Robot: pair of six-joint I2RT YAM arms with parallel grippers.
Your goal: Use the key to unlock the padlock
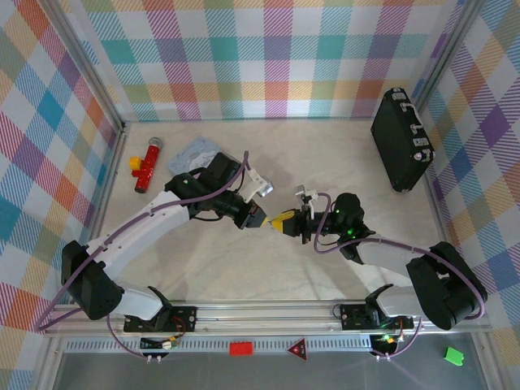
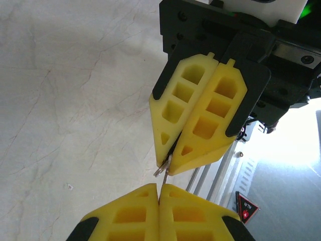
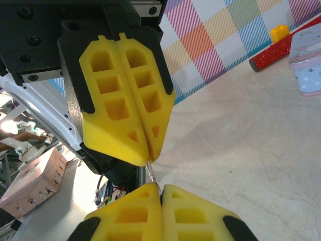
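My two grippers meet tip to tip above the middle of the table. The key (image 2: 163, 179) is a thin silvery sliver bridging the small gap between them. My left gripper (image 2: 159, 187) is shut on its lower end. My right gripper (image 2: 168, 168) is shut on the other end, where a small wire ring sticks out beside its fingertips. In the right wrist view the key (image 3: 150, 169) runs from my right gripper (image 3: 161, 186) up to the left gripper (image 3: 149, 160). From above, the left gripper (image 1: 262, 219) and the right gripper (image 1: 284, 221) face each other. The padlock is hidden.
A red-and-yellow toy (image 1: 146, 165) and a pale blue tin (image 1: 199, 153) lie at the back left. A big black case (image 1: 400, 140) leans against the right wall. Plaid walls close in the table on three sides.
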